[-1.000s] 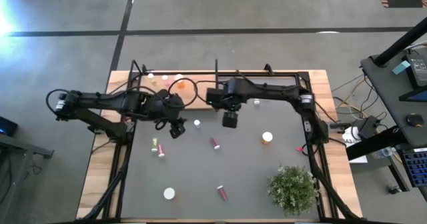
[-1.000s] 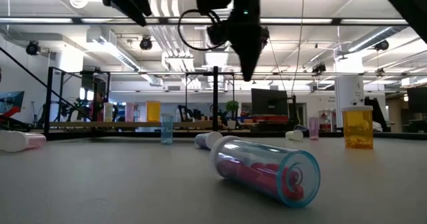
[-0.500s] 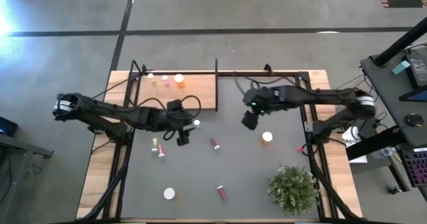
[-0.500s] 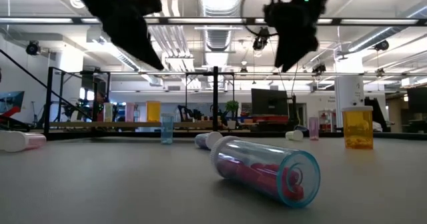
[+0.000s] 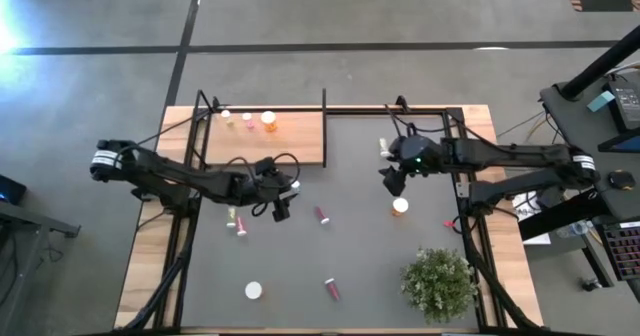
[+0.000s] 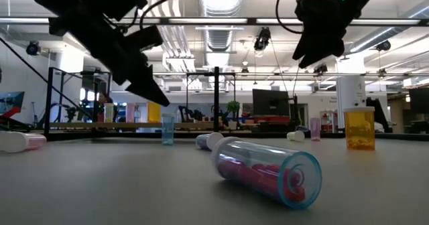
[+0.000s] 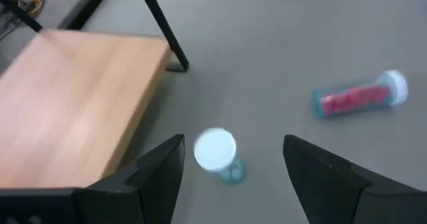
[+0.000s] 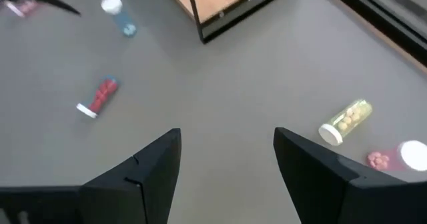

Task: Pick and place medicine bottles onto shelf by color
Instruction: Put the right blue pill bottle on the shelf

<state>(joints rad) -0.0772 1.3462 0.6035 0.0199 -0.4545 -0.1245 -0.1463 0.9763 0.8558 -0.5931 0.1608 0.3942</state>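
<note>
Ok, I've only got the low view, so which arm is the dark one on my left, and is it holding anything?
Observer: That is the left gripper; its fingers are open and empty.
Operator: What's near it?
Observer: Just ahead of it stands an upright clear blue bottle with a white cap, beside the flat light-wood shelf.
Operator: Anything shelved?
Observer: Three small bottles stand near its far edge.

The dark two-finger right tool (image 5: 392,183) has swung away from the flat light-wood shelf (image 5: 300,136) toward the desk's right side, while the dark left tool (image 5: 281,211) has edged outward over the small white-capped bottle (image 5: 294,186)
</note>
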